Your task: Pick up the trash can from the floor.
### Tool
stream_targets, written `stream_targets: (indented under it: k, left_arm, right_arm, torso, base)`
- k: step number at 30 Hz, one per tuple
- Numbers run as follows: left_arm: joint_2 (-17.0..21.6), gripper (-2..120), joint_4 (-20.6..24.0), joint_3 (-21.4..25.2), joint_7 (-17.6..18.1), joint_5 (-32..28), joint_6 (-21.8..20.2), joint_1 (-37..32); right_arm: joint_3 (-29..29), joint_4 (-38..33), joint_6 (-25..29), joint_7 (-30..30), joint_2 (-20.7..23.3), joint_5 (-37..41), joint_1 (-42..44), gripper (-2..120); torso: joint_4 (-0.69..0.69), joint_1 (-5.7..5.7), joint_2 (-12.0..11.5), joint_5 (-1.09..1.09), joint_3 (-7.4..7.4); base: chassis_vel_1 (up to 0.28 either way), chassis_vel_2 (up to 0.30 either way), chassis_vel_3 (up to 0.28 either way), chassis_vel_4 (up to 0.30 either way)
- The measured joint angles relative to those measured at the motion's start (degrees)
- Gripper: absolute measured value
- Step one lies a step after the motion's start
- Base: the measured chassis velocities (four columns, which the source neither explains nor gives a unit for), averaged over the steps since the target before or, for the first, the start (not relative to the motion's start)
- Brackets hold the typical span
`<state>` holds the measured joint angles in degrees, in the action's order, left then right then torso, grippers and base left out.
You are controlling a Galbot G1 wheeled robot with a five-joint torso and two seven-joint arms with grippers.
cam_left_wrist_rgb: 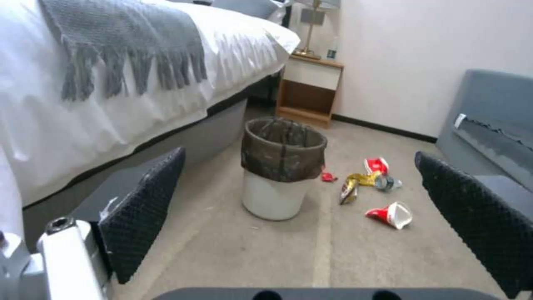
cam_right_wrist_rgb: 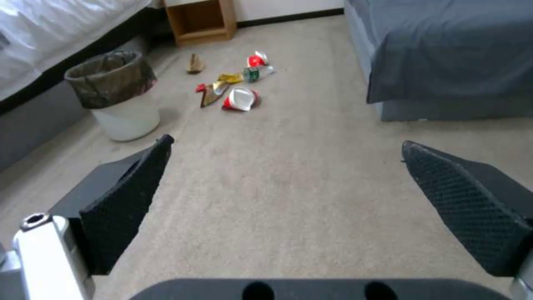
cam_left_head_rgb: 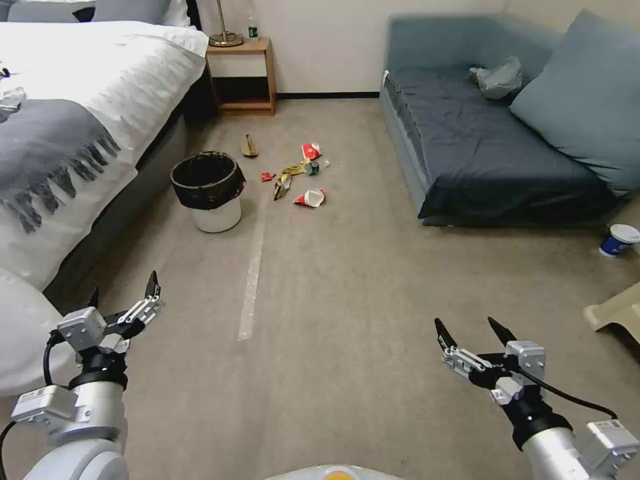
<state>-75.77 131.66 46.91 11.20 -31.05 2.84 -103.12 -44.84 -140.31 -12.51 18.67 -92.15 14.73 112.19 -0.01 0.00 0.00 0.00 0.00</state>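
The trash can (cam_left_head_rgb: 211, 193), a small white bin with a black bag liner over its rim, stands upright on the beige carpet floor (cam_left_head_rgb: 347, 280) beside the bed. It also shows in the left wrist view, trash can (cam_left_wrist_rgb: 280, 177), and in the right wrist view, trash can (cam_right_wrist_rgb: 116, 96). My left gripper (cam_left_head_rgb: 123, 288) hangs open above the floor, well short of the can. My right gripper (cam_left_head_rgb: 467, 327) is open too, low on the right, far from the can. Both hold nothing.
A bed (cam_left_head_rgb: 80, 120) with a grey throw runs along the left, a dark blue sofa (cam_left_head_rgb: 493, 133) on the right. Litter (cam_left_head_rgb: 300, 177) of crushed red cups and wrappers lies beyond the can. A nightstand (cam_left_head_rgb: 241, 77) stands at the wall. A blue-and-white paper cup (cam_left_head_rgb: 619, 240) sits far right. A pale tape strip (cam_left_head_rgb: 251, 280) runs along the floor.
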Motion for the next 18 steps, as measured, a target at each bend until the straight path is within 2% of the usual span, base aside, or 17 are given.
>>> stream_targets:
  k: [7, 18]
  left_arm:
    - [-0.2, 100, 0.0, 0.0, -0.6, -0.1, 0.1, 0.0]
    - [-0.4, 100, 0.1, 0.0, -1.3, -0.1, 0.2, 0.0]
  right_arm:
    - [-0.5, 0.0, 0.1, 0.1, 0.0, 0.2, 0.0, 100]
    - [-0.7, 0.0, 0.1, 0.2, 0.0, 0.6, -0.2, 100]
  torso:
    - [0.0, 0.0, 0.0, 0.0, 0.0]
    - [0.0, 0.0, 0.0, 0.0, 0.0]
  base:
    - [0.024, 0.022, 0.021, 0.025]
    - [0.094, 0.085, 0.09, 0.093]
